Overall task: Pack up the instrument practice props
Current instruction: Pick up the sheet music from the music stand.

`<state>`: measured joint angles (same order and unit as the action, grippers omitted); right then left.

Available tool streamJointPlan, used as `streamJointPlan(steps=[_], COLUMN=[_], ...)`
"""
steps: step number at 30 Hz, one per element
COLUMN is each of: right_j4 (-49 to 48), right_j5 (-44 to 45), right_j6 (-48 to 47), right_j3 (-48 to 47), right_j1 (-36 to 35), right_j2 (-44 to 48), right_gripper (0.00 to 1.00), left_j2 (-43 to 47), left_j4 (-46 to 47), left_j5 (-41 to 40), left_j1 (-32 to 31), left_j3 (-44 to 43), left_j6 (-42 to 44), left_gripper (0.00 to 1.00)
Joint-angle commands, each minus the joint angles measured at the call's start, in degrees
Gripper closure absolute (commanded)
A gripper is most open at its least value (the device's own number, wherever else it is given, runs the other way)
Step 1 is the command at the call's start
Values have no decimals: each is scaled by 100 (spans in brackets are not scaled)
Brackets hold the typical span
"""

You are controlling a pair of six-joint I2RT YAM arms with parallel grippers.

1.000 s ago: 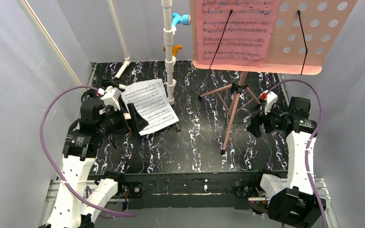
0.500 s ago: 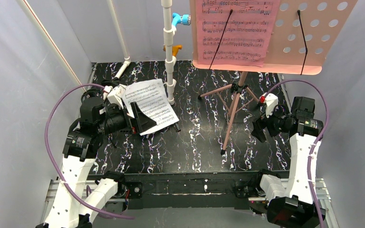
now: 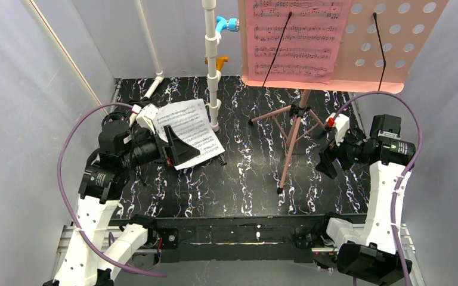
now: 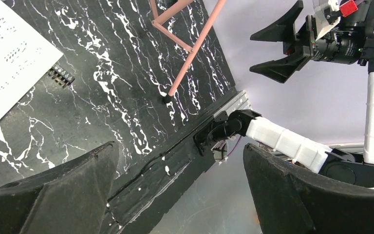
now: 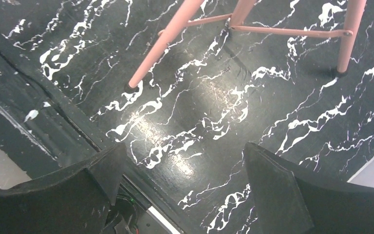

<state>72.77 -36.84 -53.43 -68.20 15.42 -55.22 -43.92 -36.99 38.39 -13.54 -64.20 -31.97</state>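
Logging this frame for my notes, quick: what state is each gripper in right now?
Left gripper: open, holding nothing.
Right gripper: open, holding nothing.

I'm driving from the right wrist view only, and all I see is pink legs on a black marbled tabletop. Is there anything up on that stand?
Observer: Yes. The music stand carries a hole-punched desk. A pink sheet-music page sits on it behind a black wire arm.
Operator: Any other pages around?
Observer: One white sheet-music page lies flat on the table, to the left of the stand in the top view.
Operator: Where's the left gripper?
Observer: The left gripper is open high above the table, over that white page's left edge in the top view, holding nothing.
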Motion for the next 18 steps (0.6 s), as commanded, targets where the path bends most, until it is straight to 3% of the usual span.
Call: streamJointPlan(steps=[1, 18], right_j4=[632, 891], right_j5=[-486, -1685], right_j6=[-311, 313], right_j3=[-601, -1991], right_j1=[22, -159], right_j2=[-124, -716], right_gripper=[0, 0], left_j2=[102, 110], left_j4=[255, 405], left_j5=[180, -327], left_j1=[-98, -568], left_j3=[80, 203], left_j6=[-161, -288], left_gripper=[2, 2])
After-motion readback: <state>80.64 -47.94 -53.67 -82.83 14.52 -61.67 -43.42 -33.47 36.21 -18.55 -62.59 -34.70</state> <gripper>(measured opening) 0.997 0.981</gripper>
